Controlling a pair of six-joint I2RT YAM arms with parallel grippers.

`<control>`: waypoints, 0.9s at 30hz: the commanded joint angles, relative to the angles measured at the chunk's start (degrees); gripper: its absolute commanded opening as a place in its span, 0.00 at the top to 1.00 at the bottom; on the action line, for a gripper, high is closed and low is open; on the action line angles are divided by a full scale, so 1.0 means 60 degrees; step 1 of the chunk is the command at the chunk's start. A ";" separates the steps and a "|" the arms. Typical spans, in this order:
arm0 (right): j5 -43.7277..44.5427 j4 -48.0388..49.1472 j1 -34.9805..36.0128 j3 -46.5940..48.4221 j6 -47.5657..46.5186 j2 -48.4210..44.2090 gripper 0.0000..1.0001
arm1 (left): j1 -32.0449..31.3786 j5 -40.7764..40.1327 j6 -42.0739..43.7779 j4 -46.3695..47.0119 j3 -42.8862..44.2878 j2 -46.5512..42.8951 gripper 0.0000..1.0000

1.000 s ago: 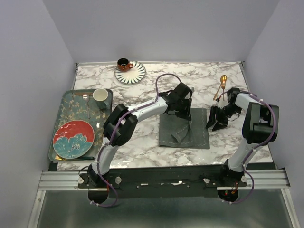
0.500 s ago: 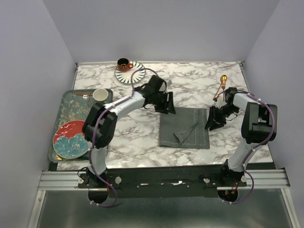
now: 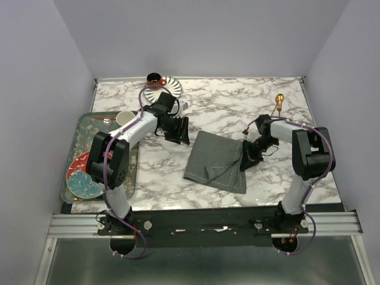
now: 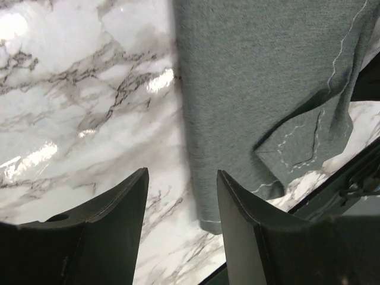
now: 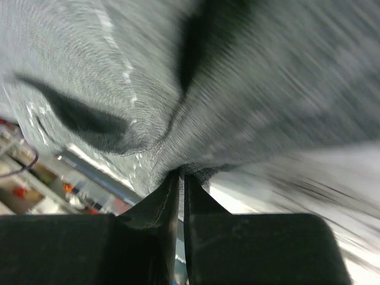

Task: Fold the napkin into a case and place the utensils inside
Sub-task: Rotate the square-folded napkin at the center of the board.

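Napkin (image 3: 217,161) lies mid-table (image 3: 237,98), skewed and mostly flat, with a raised crease and a small turned-over flap near its right side. You see no pouch shape. Right jaws are pinched tight on the napkin's right edge, with cloth bunched at the tips. The right wrist view is motion-blurred, so you can't read hem or folds there. Left jaws are spread wide, holding nothing, over bare marble near the napkin's far left corner and apart from it. They don't touch the table.

One gold utensil (image 3: 278,104) sits at the far right, well apart from the napkin; its head is clear and its handle is thin. You can't make out a second one.

Tray (image 3: 80,133) is on the left, with a mug (image 3: 123,117) on it. Its plate (image 3: 80,181) is partly hidden behind the left arm (image 3: 110,160). Cup (image 3: 155,79) on saucer (image 3: 173,85) sits at the far edge.
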 commanded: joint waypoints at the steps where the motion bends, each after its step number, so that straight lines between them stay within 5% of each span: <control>1: -0.1652 0.1180 0.1337 -0.0464 0.1096 0.0125 0.80 | -0.0023 0.0379 0.1054 -0.0665 -0.0204 -0.0592 0.42; 5: -0.3118 0.1226 0.1852 -0.0376 0.1478 -0.0283 0.56 | -0.0023 0.0306 0.1992 -0.1413 -0.0073 -0.0153 0.38; 10: -0.3077 -0.0603 0.1589 -0.0172 -0.0069 -0.1469 0.40 | -0.0023 -0.0175 0.2491 -0.1428 -0.0220 -0.0006 0.37; 15: -0.2463 -0.1777 0.0815 0.0457 -0.1420 -0.2043 0.36 | -0.0023 -0.0484 0.2987 -0.1414 -0.0015 0.0492 0.39; 24: -0.1246 -0.1002 -0.0461 0.1819 -0.1729 -0.0960 0.36 | -0.0184 -0.0792 0.3561 -0.2160 0.1142 0.1883 0.40; 27: -0.1245 -0.0840 -0.0550 0.1880 -0.1715 -0.0666 0.36 | -0.0257 -0.1055 0.3766 -0.2234 0.1668 0.2366 0.48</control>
